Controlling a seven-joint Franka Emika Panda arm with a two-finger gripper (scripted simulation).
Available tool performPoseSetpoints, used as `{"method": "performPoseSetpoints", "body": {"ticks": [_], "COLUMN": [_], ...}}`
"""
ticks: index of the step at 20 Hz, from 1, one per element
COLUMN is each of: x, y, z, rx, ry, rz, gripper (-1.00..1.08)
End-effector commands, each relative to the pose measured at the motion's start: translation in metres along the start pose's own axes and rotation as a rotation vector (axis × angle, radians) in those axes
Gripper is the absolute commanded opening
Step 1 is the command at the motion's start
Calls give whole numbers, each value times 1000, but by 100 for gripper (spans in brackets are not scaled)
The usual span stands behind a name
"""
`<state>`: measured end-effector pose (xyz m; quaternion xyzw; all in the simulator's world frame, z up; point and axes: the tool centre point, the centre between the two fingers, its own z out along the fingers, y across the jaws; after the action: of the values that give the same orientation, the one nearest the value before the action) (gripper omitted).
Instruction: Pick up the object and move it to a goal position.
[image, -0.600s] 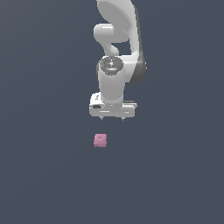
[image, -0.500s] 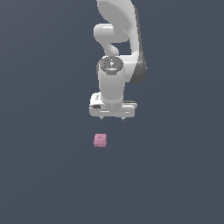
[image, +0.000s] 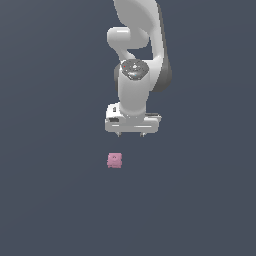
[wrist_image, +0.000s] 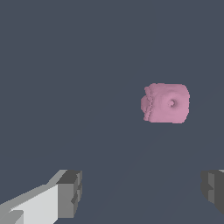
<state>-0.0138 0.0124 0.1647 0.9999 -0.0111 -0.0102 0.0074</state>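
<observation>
Reaching for the object (image: 114, 160) is the step in hand. The object, a small pink lumpy piece with a dimple on top and a ridged fold along one side (wrist_image: 166, 103), lies alone on the dark worktop (image: 55, 200), untouched. The end effector (image: 131, 134) hangs above the object, apart from it, offset toward the exterior view's right. Its two fingertips are spread wide with nothing between them, and the gap looks clearly wider than the object. In the wrist view the fingertips (wrist_image: 70, 193) show at the frame edge and the object sits off the midline between them, so it is not centred yet.

To do it well, probably: slide across until the object sits midway between the fingertips, then drop straight down, fingertips staying spread until they flank it. Close on the flatter sides, not the ridged fold, since a lumpy surface may slip or roll. No goal marker shows in either view.
</observation>
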Motion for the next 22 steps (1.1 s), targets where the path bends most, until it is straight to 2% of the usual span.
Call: {"method": "performPoseSetpoints", "body": {"ticks": [1, 10, 22], "x": [0, 15, 54], "y": [-1, 15, 62], "z": [-1, 15, 64], "rx": [-2, 4, 14], "ry": [1, 4, 17], "rz": [-1, 7, 29], "gripper": [100, 100, 100]}}
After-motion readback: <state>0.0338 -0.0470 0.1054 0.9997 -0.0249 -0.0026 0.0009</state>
